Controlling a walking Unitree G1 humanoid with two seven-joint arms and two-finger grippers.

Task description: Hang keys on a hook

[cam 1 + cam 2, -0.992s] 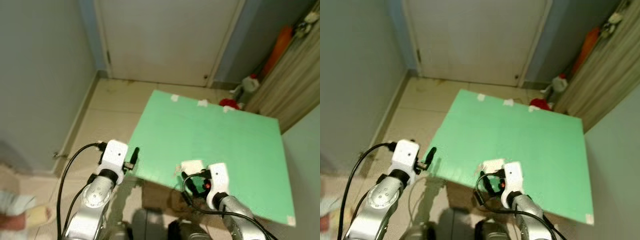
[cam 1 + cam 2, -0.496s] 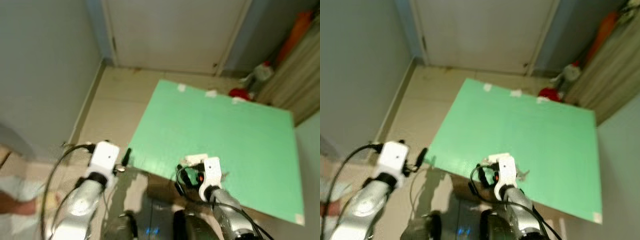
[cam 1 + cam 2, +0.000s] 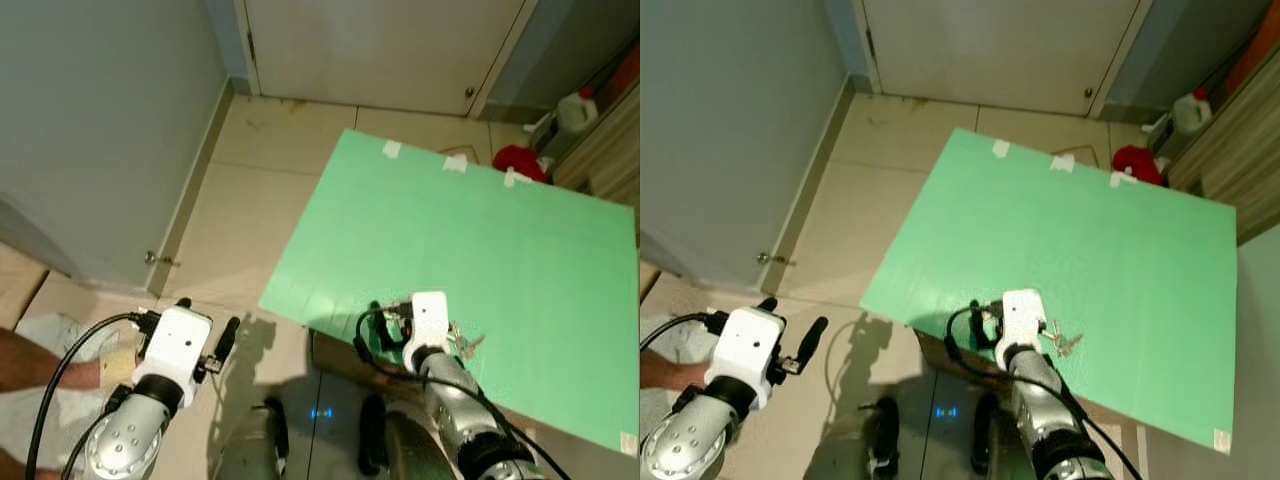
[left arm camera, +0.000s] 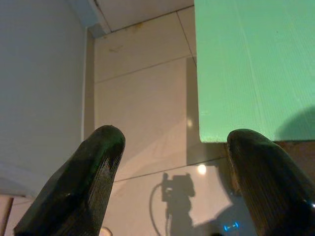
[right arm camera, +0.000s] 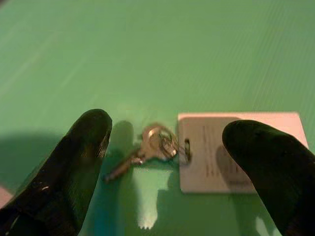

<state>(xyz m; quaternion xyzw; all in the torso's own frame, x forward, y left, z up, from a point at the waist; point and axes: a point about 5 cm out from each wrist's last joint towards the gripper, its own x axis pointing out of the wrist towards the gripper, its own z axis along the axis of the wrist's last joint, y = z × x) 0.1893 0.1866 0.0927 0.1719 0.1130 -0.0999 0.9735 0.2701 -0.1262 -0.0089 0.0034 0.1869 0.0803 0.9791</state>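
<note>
A small bunch of silver keys (image 5: 150,146) on a ring with a white tag (image 5: 231,151) lies flat on the green board (image 3: 450,230), near its front edge. My right gripper (image 5: 172,164) hovers just over them, open, with one black finger on each side and nothing held. From the head camera the keys (image 3: 466,344) peek out just right of the right wrist. My left gripper (image 4: 172,182) is open and empty, out over the tiled floor beside the board's left front corner (image 4: 204,135).
A white door (image 3: 390,50) and grey wall (image 3: 100,130) stand beyond the beige floor tiles. A white jug (image 3: 577,108) and a red thing (image 3: 518,162) sit at the board's far right. A person's leg (image 3: 25,360) shows at the lower left.
The whole view has shifted as the camera moved. The right gripper now sits over the keys and tag. The left gripper has drawn away from the board's edge.
</note>
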